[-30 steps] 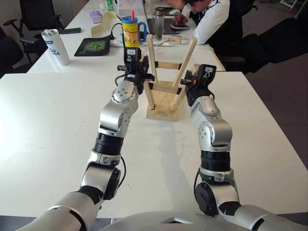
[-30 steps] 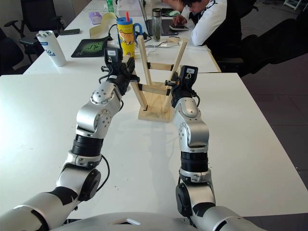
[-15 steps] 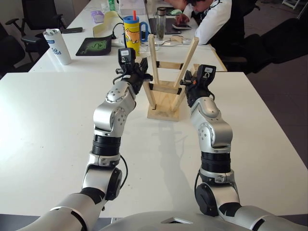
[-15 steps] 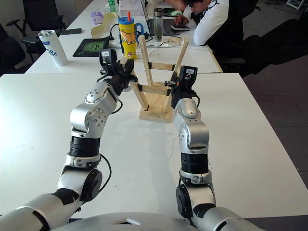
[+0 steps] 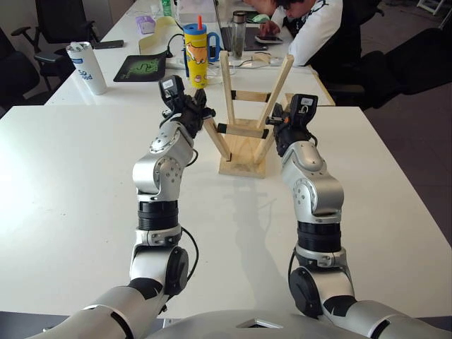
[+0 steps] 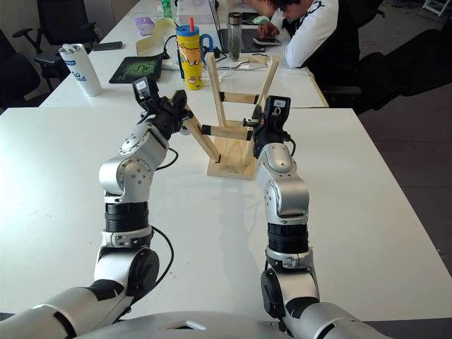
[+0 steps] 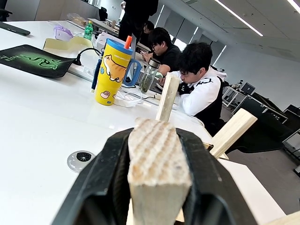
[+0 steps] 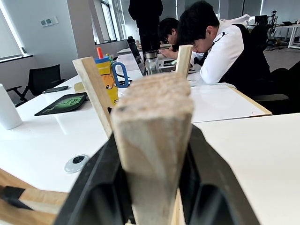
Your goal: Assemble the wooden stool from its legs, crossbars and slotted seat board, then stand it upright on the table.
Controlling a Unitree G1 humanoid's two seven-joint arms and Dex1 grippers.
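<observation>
Left eye view puts the stool at your 12 o'clock, toward the far edge of the white desk. It is upside down: the flat, pale seat board lies on the desk and the square-cut legs point up, splaying outward as they rise. One crossbar spans the far pair high up. The near crossbar, dark at both ends, spans the near pair lower down.

Your left tool is at the stool's 10 o'clock, clamped on the top end of the near left leg, which leans out toward 10 o'clock from the board's corner. In the left wrist view the black fingers press both flanks of that leg's rough, sawn end grain (whether its foot sits in a slot you cannot tell). Your right tool is at the stool's 3 o'clock, closed the same way on the top of the near right leg. The right wrist view shows bare wood squeezed between its fingers.

On the next desk, at 11 o'clock, stand three things:
- a yellow cartoon-printed cup with a blue handle
- a white tumbler with dark lettering
- a black mouse mat with a green logo
</observation>
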